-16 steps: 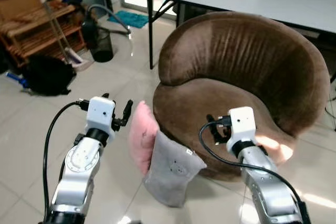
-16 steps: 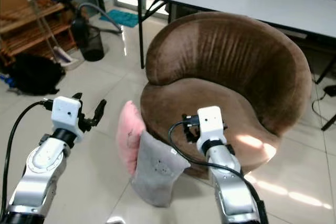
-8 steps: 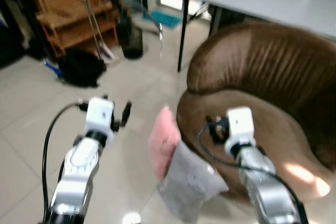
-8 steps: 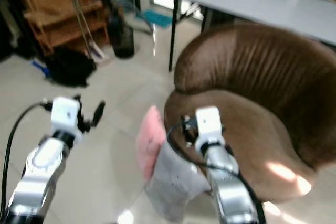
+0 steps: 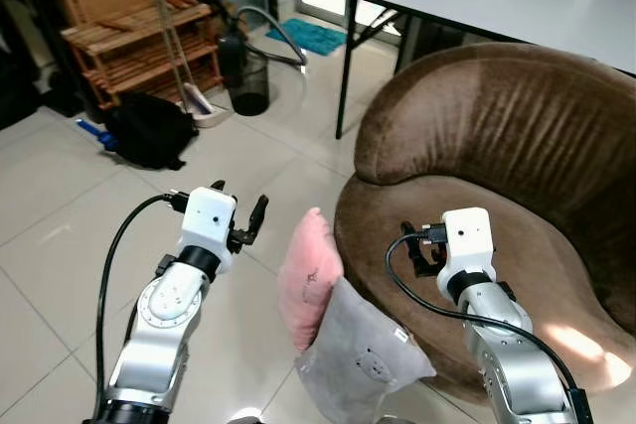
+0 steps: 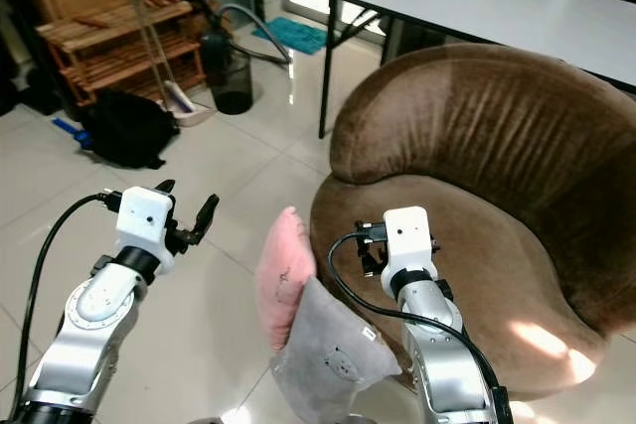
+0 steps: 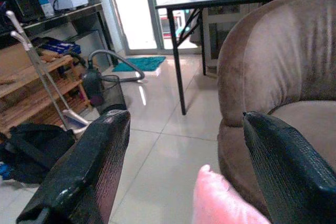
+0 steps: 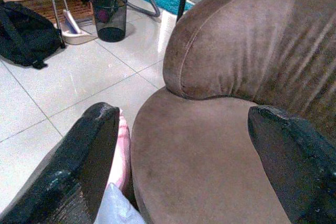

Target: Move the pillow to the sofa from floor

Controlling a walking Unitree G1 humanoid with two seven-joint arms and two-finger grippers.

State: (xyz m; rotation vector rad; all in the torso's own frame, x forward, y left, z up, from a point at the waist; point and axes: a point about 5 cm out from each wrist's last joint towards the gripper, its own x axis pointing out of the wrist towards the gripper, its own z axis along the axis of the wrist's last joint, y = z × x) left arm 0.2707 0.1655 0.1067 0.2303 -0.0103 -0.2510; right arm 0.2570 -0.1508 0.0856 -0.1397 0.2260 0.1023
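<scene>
The pink pillow [image 5: 309, 278], likely soft, light and squashy, stands on edge on the floor against the sofa [image 5: 517, 166], below and between the wide-open, empty fingers of the left gripper [image 5: 238, 217] and right gripper [image 5: 422, 250]; pinch its top edge.

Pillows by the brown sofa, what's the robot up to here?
Nothing is grasped yet. A pink pillow and a grey pillow stand on the tiled floor, leaning against the front of the round brown sofa. The left gripper hovers open just left of the pink pillow, not touching it. The right gripper is raised over the sofa seat, fingers apart and holding nothing. Both pillows are off the sofa seat, so the move has not started.
</scene>
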